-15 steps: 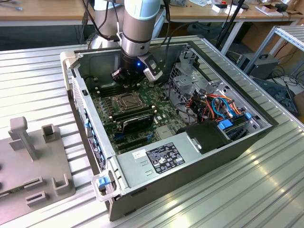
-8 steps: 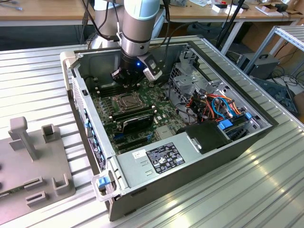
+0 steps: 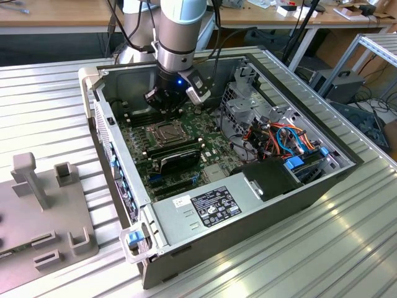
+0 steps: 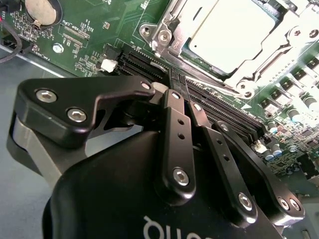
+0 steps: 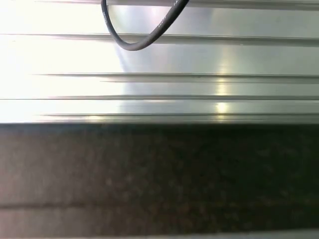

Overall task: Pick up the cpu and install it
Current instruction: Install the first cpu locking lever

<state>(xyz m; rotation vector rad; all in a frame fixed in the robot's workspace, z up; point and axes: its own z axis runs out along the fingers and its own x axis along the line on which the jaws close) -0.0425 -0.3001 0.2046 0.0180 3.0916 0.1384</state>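
Note:
The cpu (image 4: pixel 234 30), a flat square chip with a pale silver-grey top, lies inside the metal-framed socket (image 4: pixel 164 37) on the green motherboard (image 4: pixel 89 30). In the exterior view the cpu (image 3: pixel 167 131) sits in the middle of the board inside the open computer case. My gripper (image 4: pixel 175 82) hangs over the black memory slots (image 4: pixel 219 107) right beside the socket, with its two black fingers (image 4: pixel 172 119) pressed together and nothing between them. From outside, the gripper (image 3: pixel 162 102) is just behind the socket, low inside the case.
The case wall (image 3: pixel 99 118) rises at the exterior view's left, and a drive cage with orange and blue cables (image 3: pixel 273 133) stands at its right. A grey power supply (image 3: pixel 211 205) fills the case's near end. A grey fixture (image 3: pixel 37 211) sits on the slatted aluminium table (image 5: pixel 159 55), and a black cable (image 5: pixel 134 42) loops above it.

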